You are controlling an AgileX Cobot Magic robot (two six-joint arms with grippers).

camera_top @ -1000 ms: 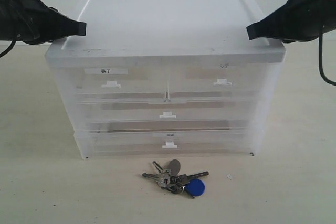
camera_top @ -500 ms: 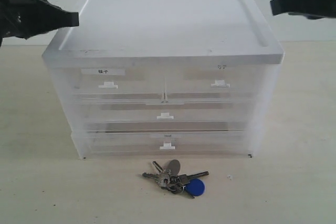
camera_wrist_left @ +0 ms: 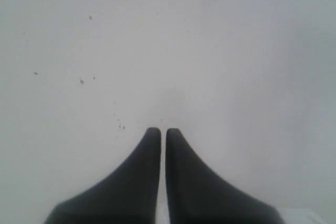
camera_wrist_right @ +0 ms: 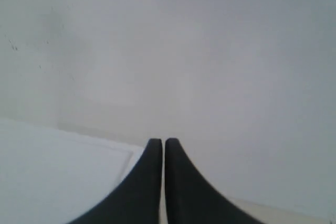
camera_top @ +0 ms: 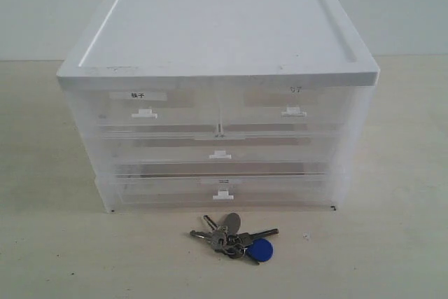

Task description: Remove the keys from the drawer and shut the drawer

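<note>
The keys (camera_top: pixel 234 237), silver on a ring with a round blue fob and a grey oval tag, lie on the table in front of the drawer cabinet in the exterior view. The drawer (camera_top: pixel 290 111), the upper right half-width one with a faint scribbled label, sits pushed in flush. Neither arm shows in the exterior view. My left gripper (camera_wrist_left: pixel 159 129) is shut with nothing between its fingers, facing a plain pale surface. My right gripper (camera_wrist_right: pixel 158 140) is shut and empty too, with a white corner of the cabinet's top (camera_wrist_right: pixel 52 171) beside it.
The clear plastic cabinet (camera_top: pixel 220 40) with a white top stands mid-table. It has an upper left half-width drawer with a bold black label (camera_top: pixel 138 95) and two full-width drawers (camera_top: pixel 222 153) below, all pushed in. A pale wall rises behind.
Both black grippers, which flanked the cabinet's top corners a second ago, have drawn back up and outward and left the exterior view. The keys and drawers have not moved.
</note>
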